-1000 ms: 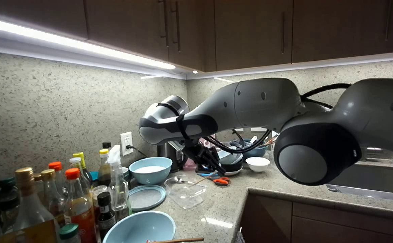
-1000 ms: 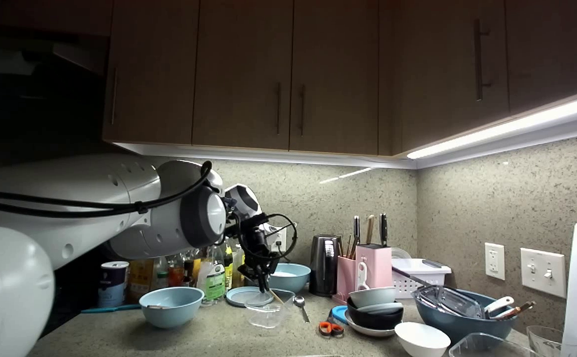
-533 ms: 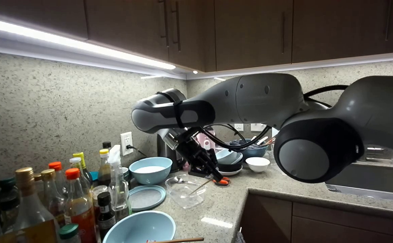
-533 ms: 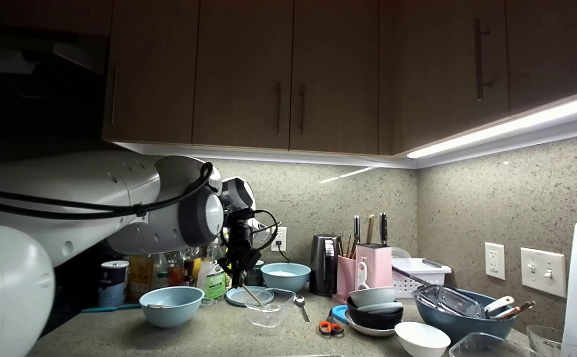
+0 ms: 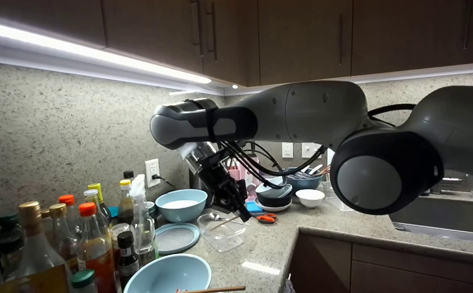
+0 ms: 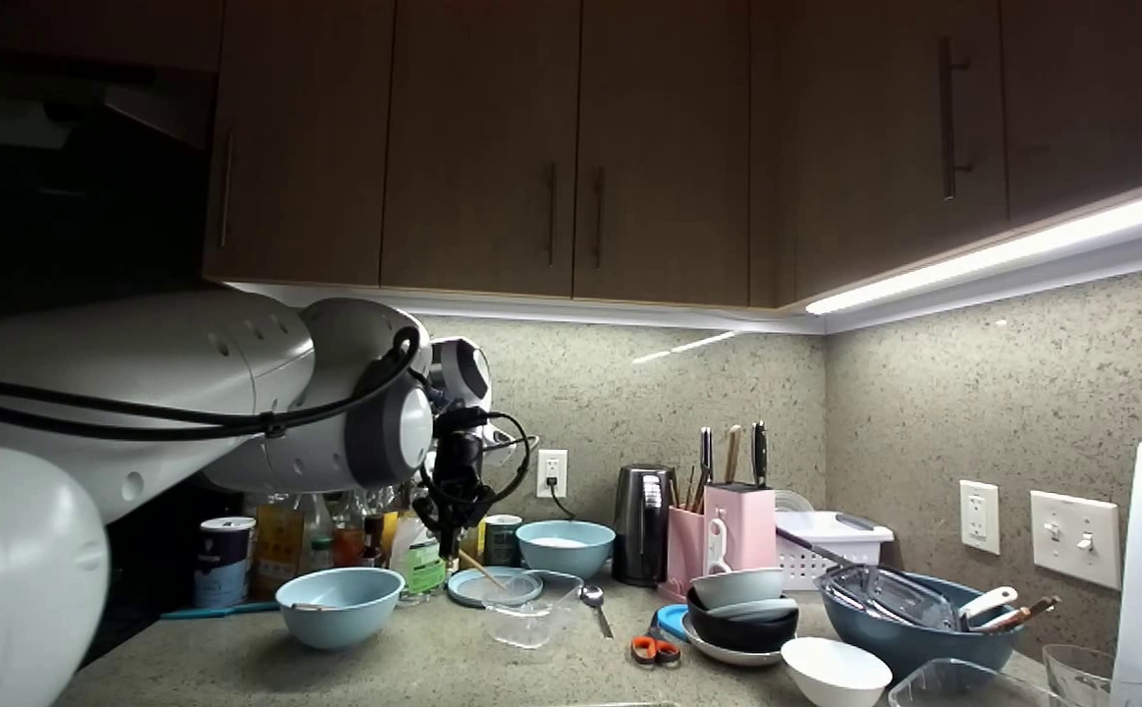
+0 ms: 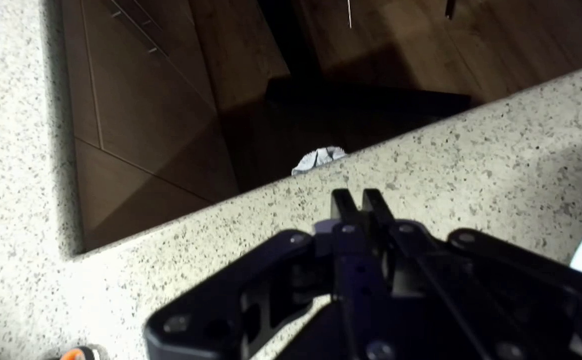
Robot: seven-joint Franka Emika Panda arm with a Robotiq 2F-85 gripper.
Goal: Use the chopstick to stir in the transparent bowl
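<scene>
Currently my jaws are pinched almost together on the chopstick (image 5: pixel 225 223), and the wrist view shows me just a slim gap between the fingertips (image 7: pixel 343 203). In both exterior views the chopstick's lower end lies within the outline of the transparent bowl (image 5: pixel 226 243); whether it touches the bottom I can't tell, and what that bowl holds is too unclear for me to say. Just beside it on the table (image 7: pixel 471 165) are a spoon (image 6: pixel 598 611) and a blue plate (image 5: pixel 177 238). Near the kettle (image 6: pixel 641 540), a blue bowl (image 6: pixel 566 558) has something white in it. Another blue bowl (image 5: pixel 167 272) has a wooden stick (image 5: pixel 222 289) lying over its rim. Pale bowls (image 6: pixel 735 589) sit in a black bowl (image 6: pixel 739 633), and a large blue bowl (image 6: pixel 899 643) carries a see-through tray or lid (image 6: pixel 890 594) and utensils (image 6: pixel 989 601). As for direction, the chopstick (image 6: pixel 481 570) leans well off upright: in an exterior view I see its long axis slant from the jaws, upper left, to its free end, lower right.
</scene>
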